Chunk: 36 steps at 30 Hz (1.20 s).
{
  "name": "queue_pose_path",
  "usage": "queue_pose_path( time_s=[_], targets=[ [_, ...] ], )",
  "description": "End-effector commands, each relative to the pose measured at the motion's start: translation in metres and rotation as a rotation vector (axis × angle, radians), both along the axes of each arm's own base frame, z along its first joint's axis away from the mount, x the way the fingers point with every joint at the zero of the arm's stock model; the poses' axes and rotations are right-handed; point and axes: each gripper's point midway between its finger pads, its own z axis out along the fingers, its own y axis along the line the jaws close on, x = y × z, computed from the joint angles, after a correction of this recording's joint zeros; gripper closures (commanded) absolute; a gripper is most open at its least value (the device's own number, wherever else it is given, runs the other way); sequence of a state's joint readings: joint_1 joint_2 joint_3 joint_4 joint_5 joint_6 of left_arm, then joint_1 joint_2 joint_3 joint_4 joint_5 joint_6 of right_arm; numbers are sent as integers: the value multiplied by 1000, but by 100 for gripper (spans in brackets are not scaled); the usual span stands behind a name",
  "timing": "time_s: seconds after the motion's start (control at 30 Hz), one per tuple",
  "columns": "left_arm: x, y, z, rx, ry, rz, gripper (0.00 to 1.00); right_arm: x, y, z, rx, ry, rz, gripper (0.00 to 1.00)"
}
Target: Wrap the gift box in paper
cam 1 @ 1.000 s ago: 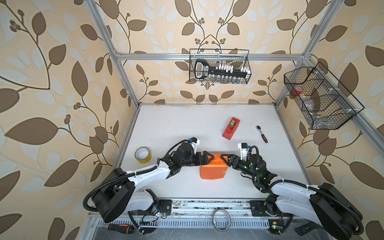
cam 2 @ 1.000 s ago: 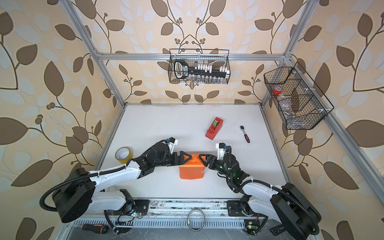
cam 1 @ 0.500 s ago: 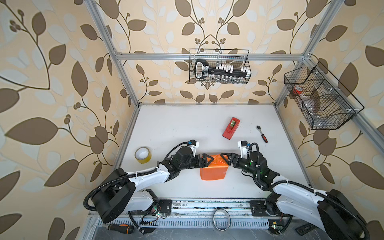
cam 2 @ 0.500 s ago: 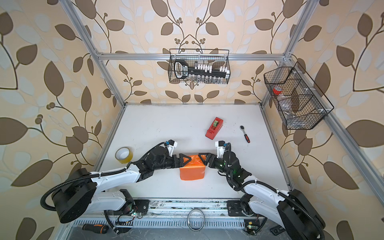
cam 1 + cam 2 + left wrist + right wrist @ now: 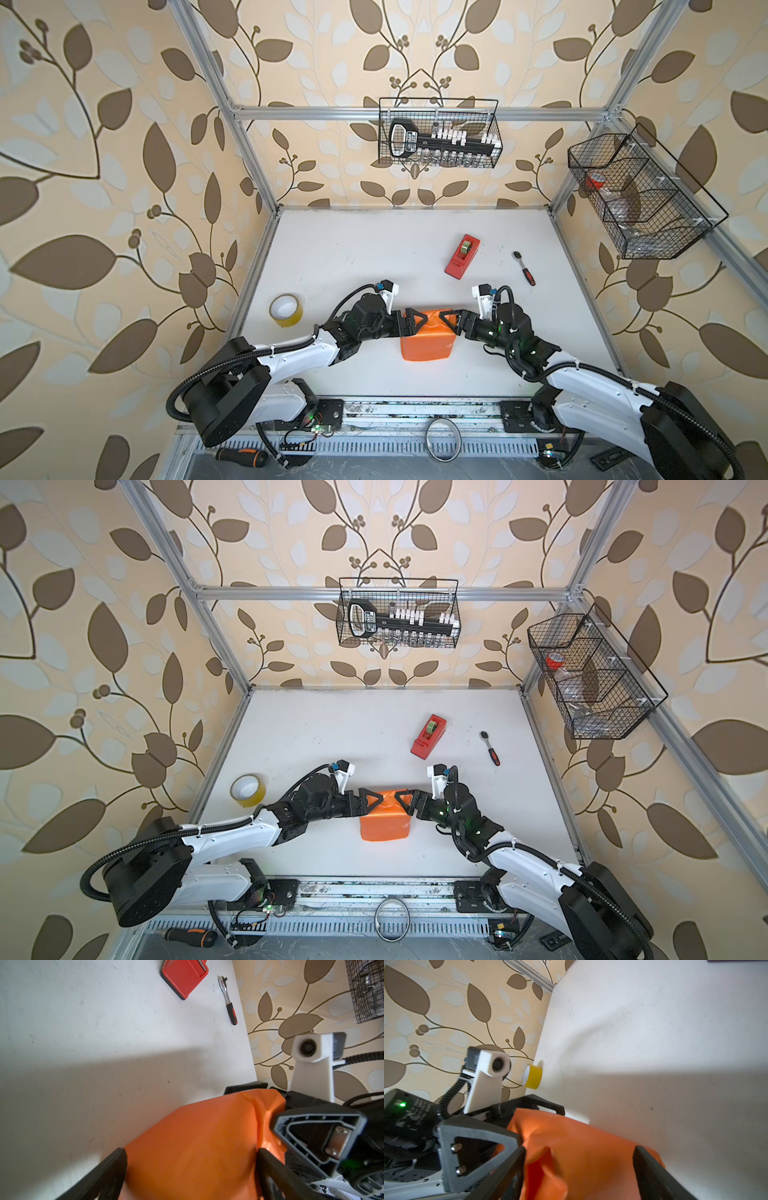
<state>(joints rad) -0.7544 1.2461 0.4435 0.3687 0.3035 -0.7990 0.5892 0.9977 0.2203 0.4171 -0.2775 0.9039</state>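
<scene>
The left gripper has shifted slightly toward the front since a second ago and now overlaps the far left corner of the paper. Its fingers are spread with the orange bundle between them, pinching nothing I can make out. The gift box is wholly hidden inside that paper (no green shows anywhere), mid-worktop near the front. The right gripper has closed in, and its fingers stand wider than before, so I judge the end flaps come next.
</scene>
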Motion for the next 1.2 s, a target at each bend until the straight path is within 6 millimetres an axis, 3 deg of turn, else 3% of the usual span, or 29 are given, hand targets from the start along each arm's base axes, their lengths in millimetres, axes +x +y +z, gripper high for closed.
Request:
queue_pose_path(
  time_s=[0.0,0.27,0.5,0.63,0.77,0.93,1.17],
  targets=[
    [-18,19,-35,141,67,-2,2,-15,-7,-27,-37,55,4,20],
    [-13,-2,12,-26,50,-16,1,-23,-20,-50,-83,60,-21,21],
    [-18,-16,4,-63,129,-62,1,-24,-22,-53,-89,52,-27,21],
    [-23,-11,-13,-14,155,-59,1,-22,-20,-49,-88,46,-19,21],
    [-31,3,-37,56,179,-44,3,-15,-15,-34,-91,16,-6,21],
    [-39,16,-62,157,189,-49,5,-2,-7,2,-82,-44,15,19],
    [-45,27,-75,264,170,-68,6,15,-7,42,-74,-97,33,18]
  ],
)
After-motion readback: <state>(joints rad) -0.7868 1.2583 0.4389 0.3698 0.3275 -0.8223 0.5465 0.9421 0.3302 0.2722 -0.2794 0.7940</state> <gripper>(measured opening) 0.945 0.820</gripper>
